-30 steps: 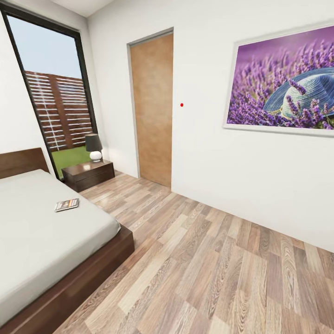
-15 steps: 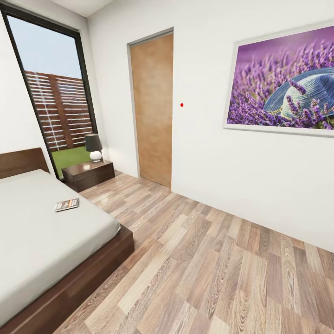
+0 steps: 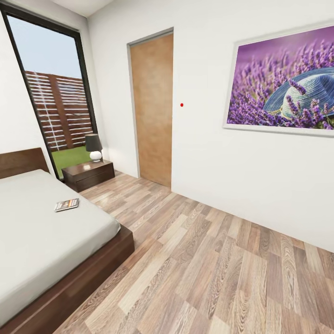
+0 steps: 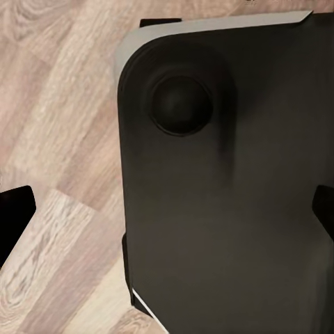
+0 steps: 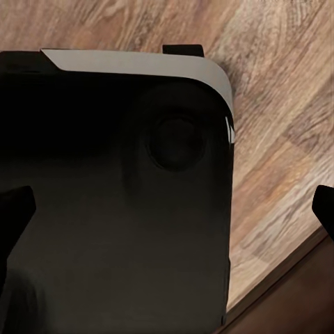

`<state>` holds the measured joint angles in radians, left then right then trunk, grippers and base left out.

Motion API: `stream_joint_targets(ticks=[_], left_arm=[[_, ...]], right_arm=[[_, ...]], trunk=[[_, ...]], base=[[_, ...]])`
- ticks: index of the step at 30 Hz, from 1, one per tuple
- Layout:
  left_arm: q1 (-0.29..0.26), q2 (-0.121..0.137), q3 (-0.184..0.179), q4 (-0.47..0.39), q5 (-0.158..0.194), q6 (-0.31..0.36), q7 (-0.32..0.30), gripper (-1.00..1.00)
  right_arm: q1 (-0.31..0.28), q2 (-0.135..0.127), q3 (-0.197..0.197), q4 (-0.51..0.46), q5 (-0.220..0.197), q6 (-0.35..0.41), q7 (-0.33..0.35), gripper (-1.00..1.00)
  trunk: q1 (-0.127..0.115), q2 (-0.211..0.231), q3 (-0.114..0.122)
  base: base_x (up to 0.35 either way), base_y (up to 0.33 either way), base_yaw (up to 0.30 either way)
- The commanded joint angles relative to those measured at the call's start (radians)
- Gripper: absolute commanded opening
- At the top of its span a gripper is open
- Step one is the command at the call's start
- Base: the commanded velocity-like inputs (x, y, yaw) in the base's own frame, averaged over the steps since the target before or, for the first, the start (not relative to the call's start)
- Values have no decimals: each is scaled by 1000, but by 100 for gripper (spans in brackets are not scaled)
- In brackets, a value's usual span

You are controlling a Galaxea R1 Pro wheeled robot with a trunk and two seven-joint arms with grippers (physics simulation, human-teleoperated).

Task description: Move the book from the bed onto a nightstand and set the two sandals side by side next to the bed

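A: Where is the thing of the task to be found?

B: The small thin paperback book with the dark grey cover and orange lettering (image 3: 67,204) is seen lying flat on the plain light-grey mattress of the low dark-brown wooden platform bed (image 3: 41,232), near the mattress edge that faces the open light-brown wood-plank floor (image 3: 199,260). Its long axis is laid roughly across the bed, tilted slightly.

A: And the place it is meant for?

B: A low dark-brown wooden nightstand with one drawer (image 3: 88,174) is seen beyond the book, just beside the head of the bed, bearing a black-shaded lamp with a round white base (image 3: 94,147). The book is well apart from it. No blue sandals can be made out.

A: Which arm is nearer?

B: It is judged that the left arm is nearer, since the bed lies to the robot's left and ahead. The book is well out of reach, so an approach of the base is called for first.

A: How are the fingers held?

B: In each wrist view dark finger tips are glimpsed at opposite edges, over a smooth matt black rounded body of the robot with a pale rim; the left gripper (image 4: 167,216) and the right gripper (image 5: 167,209) are therefore judged spread wide, with nothing held.

A: How will the book handle?

B: Thin and flat on a soft surface, it is likely to be hard to get under.
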<state>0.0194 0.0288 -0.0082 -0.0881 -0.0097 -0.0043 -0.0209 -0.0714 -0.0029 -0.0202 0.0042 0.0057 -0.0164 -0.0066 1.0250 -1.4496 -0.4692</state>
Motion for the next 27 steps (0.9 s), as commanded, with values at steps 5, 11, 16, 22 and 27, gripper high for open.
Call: stream_joint_targets(ticks=[5,11,16,22,27], left_arm=[[1,1,-1,-13,0,-1,-1,100],[1,2,1,-24,3,-2,0,100],[0,2,2,-38,6,-1,1,100],[0,2,3,-64,9,2,2,100],[0,3,4,-90,10,7,2,100]], right_arm=[[-1,0,-2,0,1,-3,-2,100],[-1,-1,-3,-1,2,-5,-4,100],[-1,-1,-4,-1,-1,-7,-5,100],[-1,-10,-4,-7,-4,-7,-6,100],[-1,-15,-8,-11,-9,-7,-7,100]], trunk=[[0,0,-1],[0,0,-1],[0,0,-1],[0,0,-1],[0,0,-1]], base=[[0,0,0],[0,0,0],[0,0,0],[0,0,0],[0,0,0]])
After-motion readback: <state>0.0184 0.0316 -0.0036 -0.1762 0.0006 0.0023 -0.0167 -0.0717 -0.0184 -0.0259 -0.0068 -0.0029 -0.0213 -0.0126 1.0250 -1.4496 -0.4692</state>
